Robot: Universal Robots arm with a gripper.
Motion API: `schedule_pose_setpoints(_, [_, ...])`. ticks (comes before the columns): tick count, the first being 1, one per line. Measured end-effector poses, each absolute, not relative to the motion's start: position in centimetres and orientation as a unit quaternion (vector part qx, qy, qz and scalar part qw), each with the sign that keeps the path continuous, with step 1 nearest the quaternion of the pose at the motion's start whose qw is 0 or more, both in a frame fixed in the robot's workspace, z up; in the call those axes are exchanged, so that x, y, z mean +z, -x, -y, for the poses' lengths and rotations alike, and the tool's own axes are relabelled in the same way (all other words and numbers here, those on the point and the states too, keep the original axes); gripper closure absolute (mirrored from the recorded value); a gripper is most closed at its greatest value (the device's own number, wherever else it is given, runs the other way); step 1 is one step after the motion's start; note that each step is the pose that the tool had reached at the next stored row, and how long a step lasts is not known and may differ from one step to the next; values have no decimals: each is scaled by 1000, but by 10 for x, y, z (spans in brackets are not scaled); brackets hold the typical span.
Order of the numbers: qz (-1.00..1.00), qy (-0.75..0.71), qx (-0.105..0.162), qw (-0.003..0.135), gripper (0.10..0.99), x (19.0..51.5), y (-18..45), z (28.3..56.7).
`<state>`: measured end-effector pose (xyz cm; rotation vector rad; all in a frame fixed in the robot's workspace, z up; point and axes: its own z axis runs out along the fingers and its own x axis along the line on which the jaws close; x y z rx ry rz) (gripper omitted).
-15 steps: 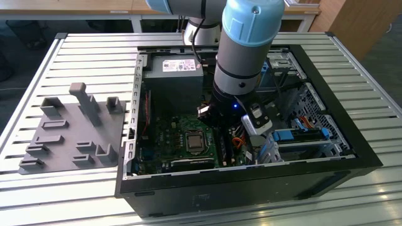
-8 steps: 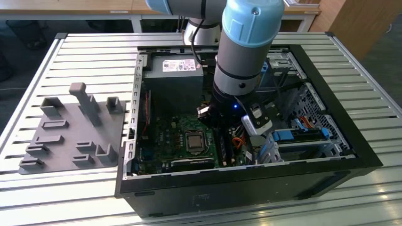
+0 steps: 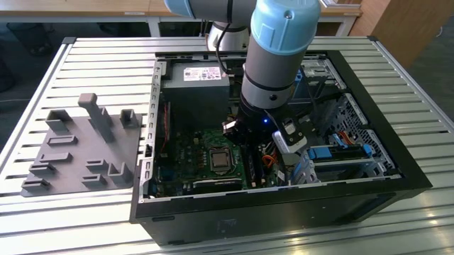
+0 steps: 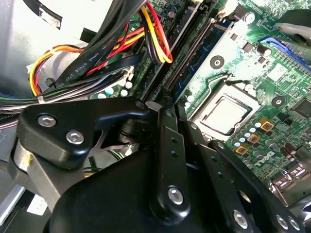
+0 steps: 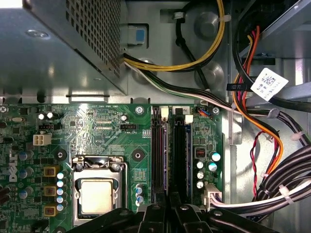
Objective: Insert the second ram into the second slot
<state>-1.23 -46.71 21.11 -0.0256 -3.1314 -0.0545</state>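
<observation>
Inside the open computer case (image 3: 354, 175), the one arm (image 3: 273, 64) reaches down over the green board (image 3: 206, 159), its gripper (image 5: 167, 216) low above the four long memory slots (image 5: 167, 155) that run side by side next to the single square processor socket (image 5: 97, 189). The gripper's dark fingers (image 5: 153, 213) stand close together over the near end of the slots, and a thin dark stick, probably the second ram (image 5: 179, 155), stands on edge in one slot right under them; whether the fingers actually grip it cannot be told. Bundles of yellow, orange, red and black cables (image 5: 262, 145) crowd just beside the slots. One silver power box (image 5: 53, 43) sits near the board. Outside the case, a grey holder tray (image 3: 78, 154) rests on the slatted table (image 3: 106, 48).
</observation>
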Motion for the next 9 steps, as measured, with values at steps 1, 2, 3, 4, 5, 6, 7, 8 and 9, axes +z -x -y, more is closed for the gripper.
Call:
schedule_pose_setpoints(1, [1000, 8, -18, 5, 949, 211, 12, 467])
schedule_pose_setpoints(2, [1000, 8, -18, 5, 949, 210, 12, 467])
schedule_pose_setpoints(3, [1000, 8, -17, 5, 949, 210, 12, 467])
schedule_pose_setpoints(4, [1000, 8, -17, 5, 949, 210, 12, 467])
schedule_pose_setpoints(5, [1000, 8, -17, 5, 949, 209, 12, 467])
schedule_pose_setpoints(6, [1000, 8, -17, 5, 949, 209, 12, 467])
schedule_pose_setpoints(7, [1000, 8, -17, 5, 949, 208, 12, 467])
schedule_pose_setpoints(8, [1000, 8, -17, 5, 949, 208, 12, 467])
schedule_pose_setpoints(9, [1000, 8, -17, 5, 949, 207, 12, 467])
